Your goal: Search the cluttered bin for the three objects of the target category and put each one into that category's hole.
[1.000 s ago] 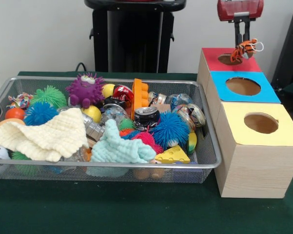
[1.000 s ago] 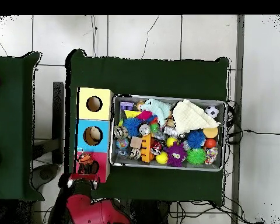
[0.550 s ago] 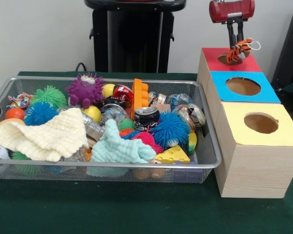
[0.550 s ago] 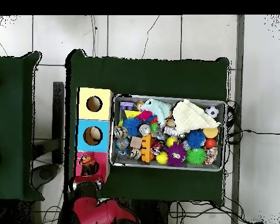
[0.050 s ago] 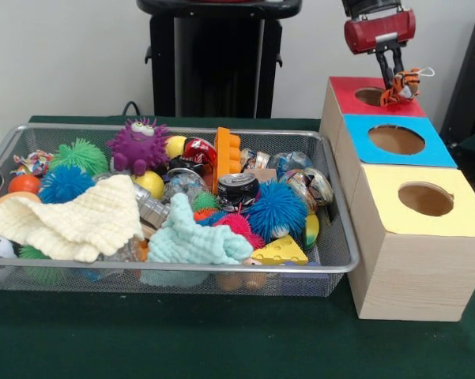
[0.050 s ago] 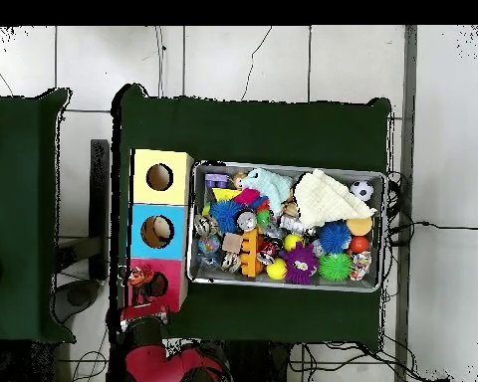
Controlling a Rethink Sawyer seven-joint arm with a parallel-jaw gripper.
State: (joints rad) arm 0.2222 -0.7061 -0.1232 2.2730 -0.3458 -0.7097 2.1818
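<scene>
So the gripper [image 5: 397, 79] is clamped on a little orange striped tiger toy [image 5: 403, 85], and it's dangling over the red-topped box [image 5: 344, 93]. Compared to half a second ago the toy has slid off to the side: it was hanging right over the red box's hole [image 5: 369, 96], now it sits past the hole's edge, toward the box's outer corner, and looks a touch lower above the lid. The red gripper housing [image 5: 379, 30] is tilted now too, where before it sat level. In the overhead shot the toy [image 6: 136, 281] shows beside the red box's hole [image 6: 159, 286], with the red arm [image 6: 163, 360] just off that end of the box.

Little else budged. The blue-topped box [image 5: 395, 142] and yellow-topped box [image 5: 423, 205] are lined up next to the red one as before, and the wire bin [image 5: 336, 260] beside the boxes has the same pile: purple spiky monster [image 5: 139, 145], orange brick [image 5: 226, 156], blue koosh ball [image 5: 276, 210], cream cloth [image 5: 75, 219], mint cloth [image 5: 194, 241], crushed can [image 5: 238, 189], yellow cheese wedge [image 5: 279, 251].
</scene>
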